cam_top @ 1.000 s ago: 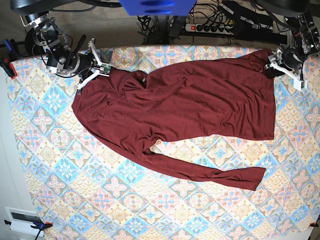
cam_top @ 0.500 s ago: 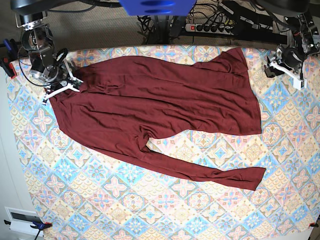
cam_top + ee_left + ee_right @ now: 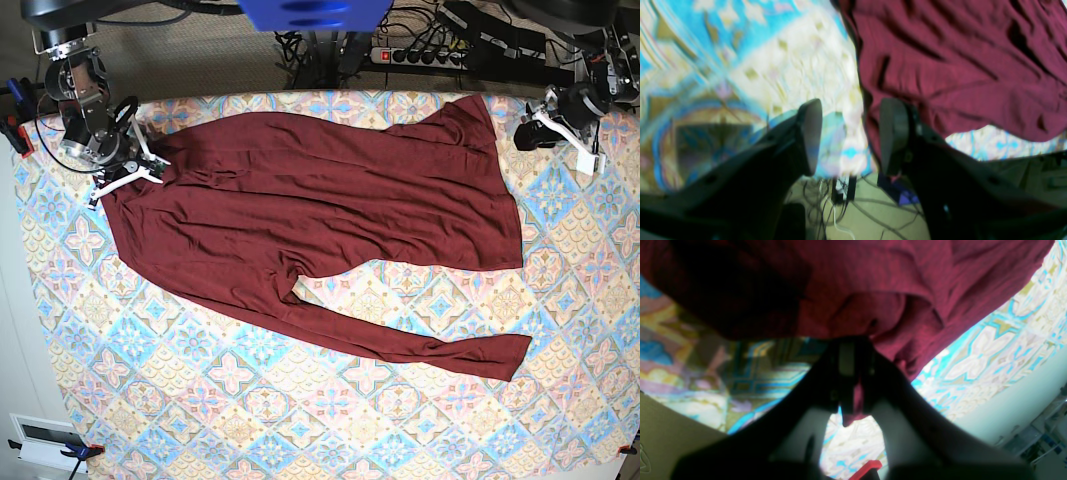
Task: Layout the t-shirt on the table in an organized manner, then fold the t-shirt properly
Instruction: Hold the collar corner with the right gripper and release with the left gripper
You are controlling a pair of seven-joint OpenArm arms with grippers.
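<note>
maroon t-shirt (image 3: 330, 210) spread across patterned table (image 3: 250, 420)

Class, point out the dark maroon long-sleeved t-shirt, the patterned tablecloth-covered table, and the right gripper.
Dark maroon long-sleeved t-shirt (image 3: 330, 200), base view, mid-body.
Patterned tablecloth-covered table (image 3: 250, 420), base view, bare cloth.
Right gripper (image 3: 853, 373), right wrist view, between fingertips.

1. Beyond the far edge, at twelve o'clock, the floor (image 3: 230, 60) is a dull grey-brown carpet.
2. A black power strip (image 3: 420, 54) with a red switch lies on it at about one o'clock, amid a tangle of dark cables (image 3: 305, 45).
3. At nine o'clock a pale strip of floor or wall (image 3: 8, 300) runs down the side; which it is I cannot tell.
4. A small white box (image 3: 45, 438) with a dark slot sits at seven o'clock.
5. Light is even and soft, with faint shadows.
</note>
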